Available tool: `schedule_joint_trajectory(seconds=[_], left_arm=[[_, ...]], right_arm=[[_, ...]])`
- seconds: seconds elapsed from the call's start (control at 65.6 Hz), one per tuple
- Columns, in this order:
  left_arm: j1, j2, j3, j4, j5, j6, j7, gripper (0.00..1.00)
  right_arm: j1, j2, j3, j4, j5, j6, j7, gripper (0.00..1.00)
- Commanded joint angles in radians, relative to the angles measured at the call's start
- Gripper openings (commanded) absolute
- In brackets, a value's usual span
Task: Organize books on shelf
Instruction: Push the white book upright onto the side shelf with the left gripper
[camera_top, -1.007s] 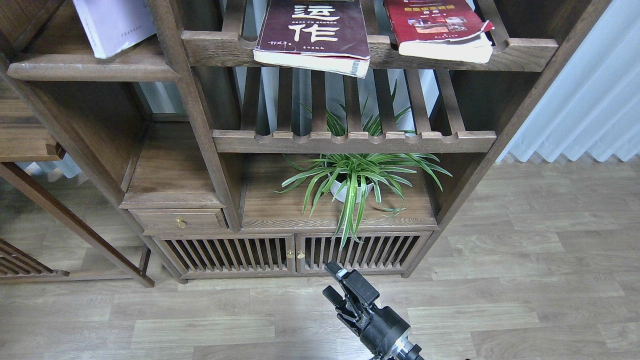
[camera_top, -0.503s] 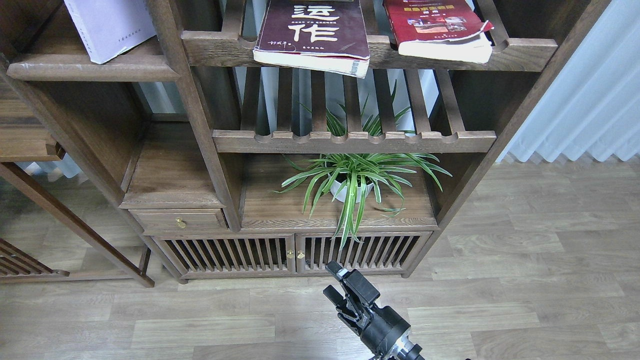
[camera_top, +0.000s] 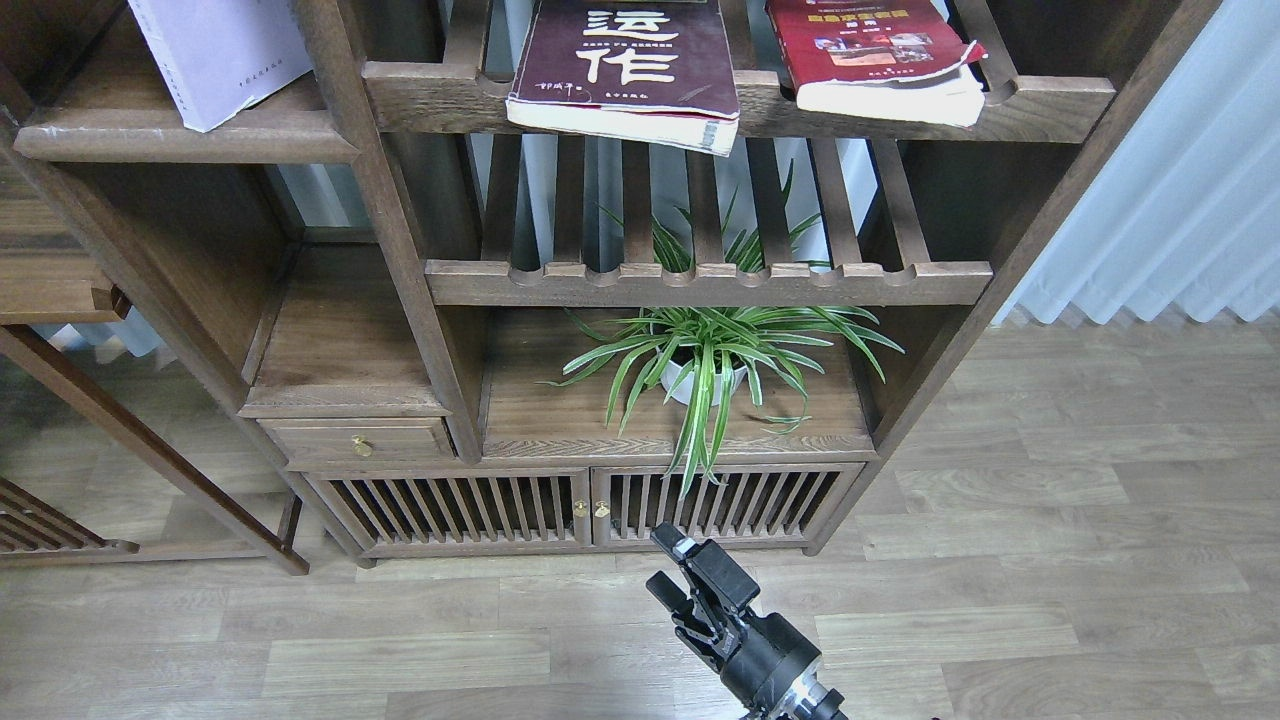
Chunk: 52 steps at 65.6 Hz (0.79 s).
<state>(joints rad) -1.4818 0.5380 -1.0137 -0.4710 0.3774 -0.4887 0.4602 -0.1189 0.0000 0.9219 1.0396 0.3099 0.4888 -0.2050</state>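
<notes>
The pale lavender-white book (camera_top: 215, 55) stands tilted on the solid dark-brown shelf (camera_top: 190, 140) at the upper left; its top is cut off by the frame. The dark maroon book (camera_top: 630, 60) with white characters lies flat on the upper slatted shelf and overhangs the front rail. The red book (camera_top: 870, 50) lies flat to its right and also overhangs the rail. My right gripper (camera_top: 672, 568) is open and empty, low over the floor in front of the cabinet, far below the books. My left gripper is out of view.
A potted spider plant (camera_top: 705, 365) sits on the lower board under an empty slatted shelf (camera_top: 700, 282). Below it are slatted cabinet doors (camera_top: 590, 505) and a small drawer (camera_top: 360, 440). A white curtain (camera_top: 1180, 180) hangs at the right.
The lavender-white book shifted slightly to the left on the solid shelf a second ago and has moved slightly closer to the front edge since. My right gripper has not moved.
</notes>
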Motion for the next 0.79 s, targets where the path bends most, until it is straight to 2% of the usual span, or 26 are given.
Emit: schedule_joint_trajectory(seconds=[0.0,0.32,0.397,0.503,0.778], left_arm=[[0.021,0.043,0.004,-0.057,-0.041,0.000,0.001,0.10],[0.161,0.171,0.004,-0.247,-0.137,0.000,0.003,0.12],[0.268,0.243,-0.008,-0.391,-0.184,0.000,0.003,0.13],[0.363,0.310,-0.065,-0.483,-0.187,0.000,0.000,0.14],[0.612,0.376,-0.212,-0.652,-0.213,0.000,-0.005,0.19]], right_arm=[[0.001,0.000,0.000,-0.001,-0.002,0.000,0.001,1.00],[-0.001,0.000,0.000,-0.001,-0.002,0.000,0.007,1.00],[-0.001,0.000,-0.008,0.000,0.000,0.000,0.009,1.00],[-0.001,0.000,-0.009,-0.001,0.000,0.000,0.009,1.00],[-0.001,0.000,-0.014,-0.001,0.000,0.000,0.009,1.00]])
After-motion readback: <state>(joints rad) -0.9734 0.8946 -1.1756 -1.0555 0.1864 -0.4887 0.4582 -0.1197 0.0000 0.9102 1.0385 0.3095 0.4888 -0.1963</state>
